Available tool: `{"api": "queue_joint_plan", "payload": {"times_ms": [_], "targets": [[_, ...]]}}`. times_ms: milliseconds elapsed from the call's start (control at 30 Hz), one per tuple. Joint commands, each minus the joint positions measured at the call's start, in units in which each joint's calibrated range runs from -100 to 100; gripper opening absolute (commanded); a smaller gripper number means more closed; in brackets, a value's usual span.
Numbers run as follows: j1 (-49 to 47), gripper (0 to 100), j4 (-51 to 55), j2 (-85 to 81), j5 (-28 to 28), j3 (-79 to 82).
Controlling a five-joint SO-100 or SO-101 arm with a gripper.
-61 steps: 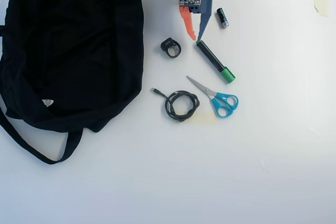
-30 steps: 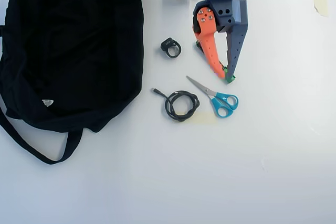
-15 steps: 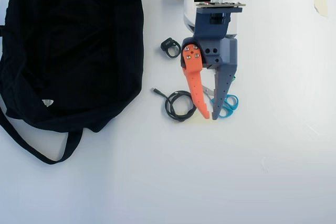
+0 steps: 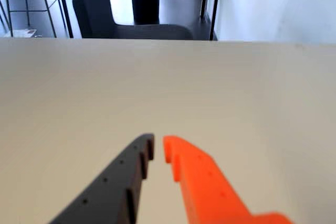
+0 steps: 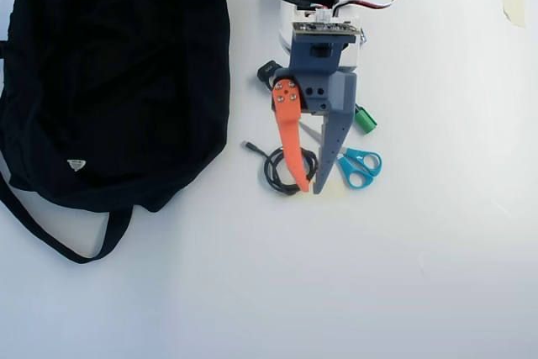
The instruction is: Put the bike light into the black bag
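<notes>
In the overhead view the black bag (image 5: 113, 73) filled the upper left of the white counter (image 5: 437, 250), the bike light (image 5: 269, 72) lay just right of it at upper centre, and the claw (image 5: 308, 187), nearly closed and empty, hung over a coiled cable (image 5: 274, 167) beside blue scissors (image 5: 360, 166).

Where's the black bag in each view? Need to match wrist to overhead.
Wrist view: not in it; only bare table, the fingertips and a room behind.
Overhead view: the black bag fills the upper left, its strap trailing toward the lower left, white label near its lower edge.
Shared landmark: the gripper, orange finger beside dark finger, in both views.
</notes>
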Motion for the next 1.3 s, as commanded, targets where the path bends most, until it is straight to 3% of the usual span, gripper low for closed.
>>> {"api": "queue_joint_plan", "payload": {"times_ms": [0,333,533,867,1267], "targets": [[1.1,2,1.4,-1.9,0.4,-0.4],[1.9,2,18.7,-7.9,1.4,-0.1],[0.8,2,37.1,-9.3,15.2,-0.1],[1.4,2,53.6,-12.0,28.0,-0.2],[4.1,2,71.4,-12.5,29.6,2.3]]}}
